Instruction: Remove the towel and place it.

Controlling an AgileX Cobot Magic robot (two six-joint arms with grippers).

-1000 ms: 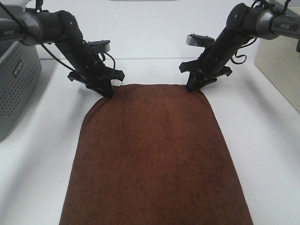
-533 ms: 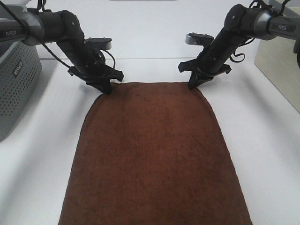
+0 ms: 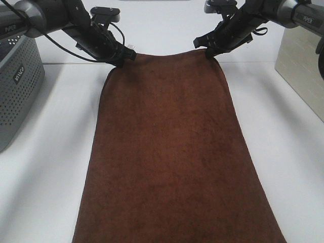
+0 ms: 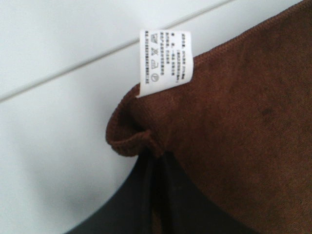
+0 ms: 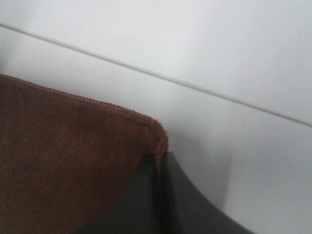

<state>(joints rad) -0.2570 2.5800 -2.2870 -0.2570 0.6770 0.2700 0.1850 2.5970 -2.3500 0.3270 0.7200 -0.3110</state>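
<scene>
The towel [image 3: 169, 147] is a long dark brown cloth, hanging by its far edge and trailing down over the white table toward the front. My left gripper [image 3: 121, 59] is shut on its far left corner, and my right gripper [image 3: 208, 52] is shut on its far right corner. Close up in the left wrist view, the dark fingers [image 4: 146, 195] pinch the folded corner of the towel [image 4: 243, 122] just below its white care tag [image 4: 165, 61]. From the right wrist, the fingers [image 5: 156, 195] clamp the hemmed corner of the towel [image 5: 63, 146].
A grey perforated basket [image 3: 15, 86] stands at the left edge of the table. A beige box [image 3: 301, 66] stands at the far right. White table [image 3: 45, 167] lies bare on both sides of the towel.
Both grippers have risen and moved toward the back with the towel's far corners, lifting that edge off the table and stretching the cloth.
</scene>
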